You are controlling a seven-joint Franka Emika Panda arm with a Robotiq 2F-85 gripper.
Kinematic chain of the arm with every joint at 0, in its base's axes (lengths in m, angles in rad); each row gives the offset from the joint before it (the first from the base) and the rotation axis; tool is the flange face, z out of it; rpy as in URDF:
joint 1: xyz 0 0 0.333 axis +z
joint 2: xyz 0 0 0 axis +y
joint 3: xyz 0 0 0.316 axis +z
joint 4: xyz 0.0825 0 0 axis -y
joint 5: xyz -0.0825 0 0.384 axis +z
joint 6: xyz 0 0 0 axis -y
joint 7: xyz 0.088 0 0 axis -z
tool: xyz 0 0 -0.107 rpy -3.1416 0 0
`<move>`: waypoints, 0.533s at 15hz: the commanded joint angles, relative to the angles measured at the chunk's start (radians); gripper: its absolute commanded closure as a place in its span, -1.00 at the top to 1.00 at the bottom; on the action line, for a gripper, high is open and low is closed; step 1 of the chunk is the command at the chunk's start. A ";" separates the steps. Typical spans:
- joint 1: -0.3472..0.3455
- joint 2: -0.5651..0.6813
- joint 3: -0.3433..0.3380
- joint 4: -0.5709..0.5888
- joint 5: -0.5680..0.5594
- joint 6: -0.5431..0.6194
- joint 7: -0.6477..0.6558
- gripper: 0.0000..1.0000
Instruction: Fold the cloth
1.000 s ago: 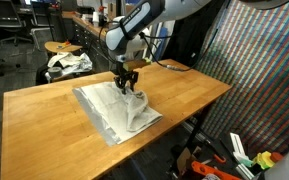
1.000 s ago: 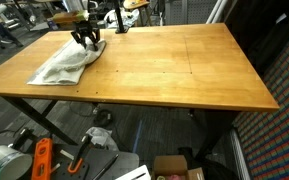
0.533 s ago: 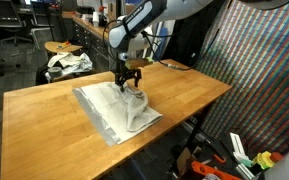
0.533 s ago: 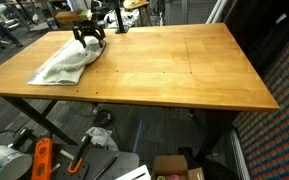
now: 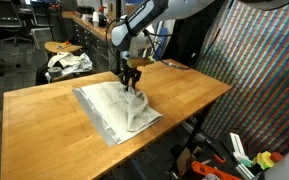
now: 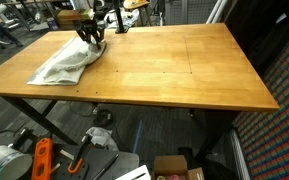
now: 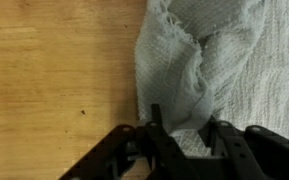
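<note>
The gripper (image 5: 130,82) was closing on a raised fold of the cloth (image 5: 114,112) with narrowed jaws (in the wrist view the weave bunched up between its fingers (image 7: 156,128)). The cloth's lower corner lay close to the table (image 5: 44,120) edge at 6 o'clock. Bare wood stretched open at 9 and 3 o'clock.

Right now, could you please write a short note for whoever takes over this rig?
Tool: closing on a bunched part of the cloth, which the wrist view shows between the fingers.
Cloth: that part is raised into a peak, and the rest lies rumpled on the wooden table near one end.
Done: cloth reached.
Left: finish gripping, lift, carry the held part across, lay it down and release. The fold is not yet made.
</note>
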 commanded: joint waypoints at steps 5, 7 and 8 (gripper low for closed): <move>0.002 -0.001 -0.008 0.032 0.012 -0.007 -0.013 -0.96; 0.003 -0.012 -0.008 0.034 0.014 -0.018 -0.008 -0.86; 0.003 -0.017 -0.006 0.035 0.015 -0.022 -0.011 -0.86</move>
